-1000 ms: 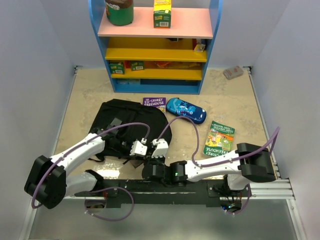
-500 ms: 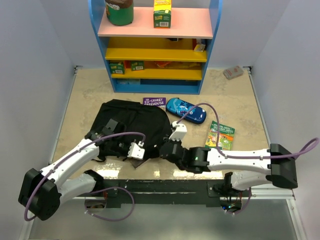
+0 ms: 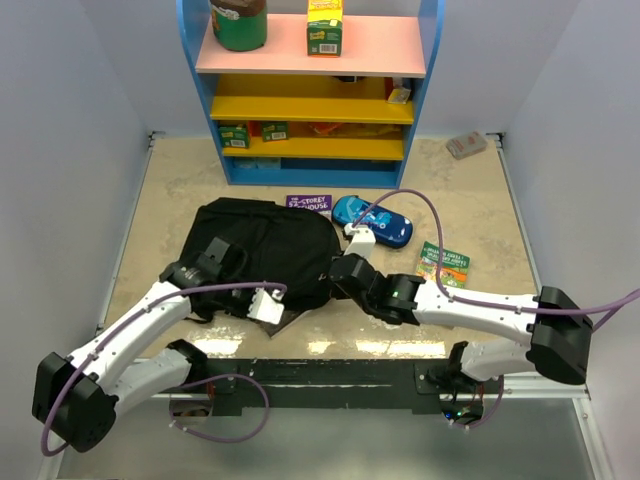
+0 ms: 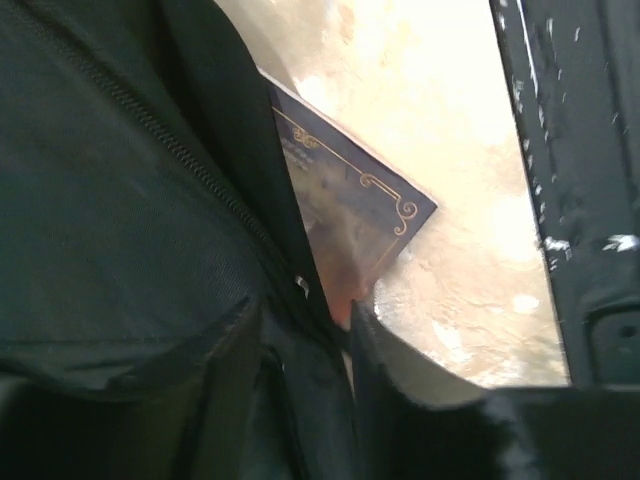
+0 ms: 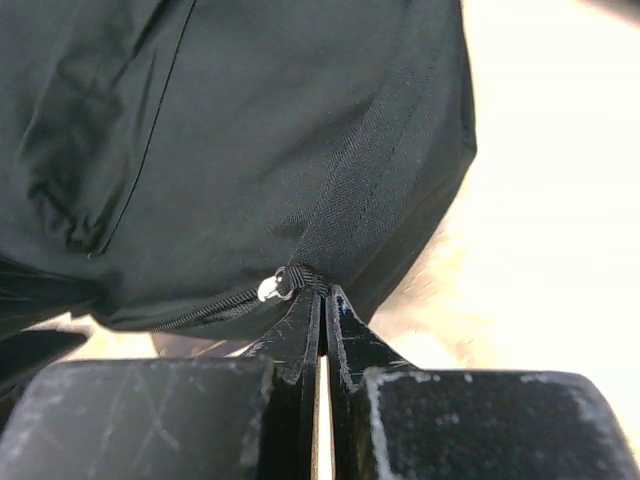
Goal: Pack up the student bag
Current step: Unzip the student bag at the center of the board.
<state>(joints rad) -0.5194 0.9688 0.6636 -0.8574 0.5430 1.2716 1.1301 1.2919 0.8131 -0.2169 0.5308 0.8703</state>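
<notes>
Your left end effector [image 4: 305, 400] is open at a fold at the near edge of the large soft black fabric backpack [image 3: 262, 245], which lies on the beige counter [image 3: 170, 190], left of centre. A dark book with a gold scroll border [image 4: 352, 215] pokes out past the fabric right there. Moving right, your right end effector [image 5: 322, 318] is pinched tight on the backpack's webbing tab, just beside a white zipper pull [image 5: 268, 288]. Further right sit a blue patterned pencil case [image 3: 372, 221] and a green paperback [image 3: 443, 266].
</notes>
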